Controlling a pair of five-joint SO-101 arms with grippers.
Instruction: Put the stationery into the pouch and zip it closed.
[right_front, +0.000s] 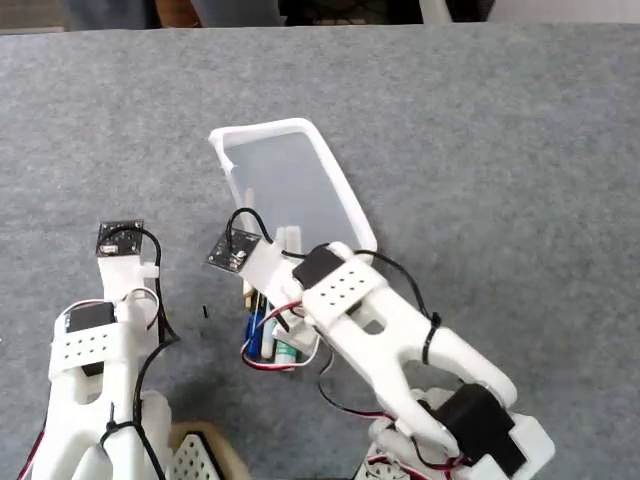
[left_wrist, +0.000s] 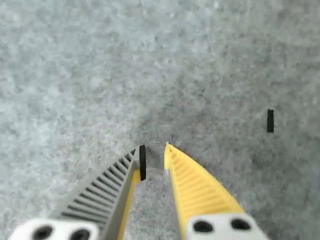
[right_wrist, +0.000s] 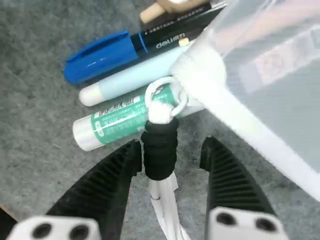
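A translucent pouch (right_front: 290, 185) with white trim (right_wrist: 260, 135) lies at the table's centre. Out of its near end stick a blue marker (right_wrist: 100, 52), a pale blue pen (right_wrist: 132, 79) and a green glue stick (right_wrist: 117, 120), which the high view shows as stationery (right_front: 265, 335) under the right arm. My right gripper (right_wrist: 171, 146) is open, and the zipper pull (right_wrist: 160, 150), a black cord with a white knot and ring, hangs between its fingers against one of them. My left gripper (left_wrist: 154, 155) hovers over bare carpet, shut but for a thin gap and holding nothing.
A small black piece (left_wrist: 270, 120) lies on the grey carpet between the arms, seen from above as a black piece (right_front: 205, 311). The left arm (right_front: 105, 345) stands left of the pouch. Open carpet stretches to the right and far side.
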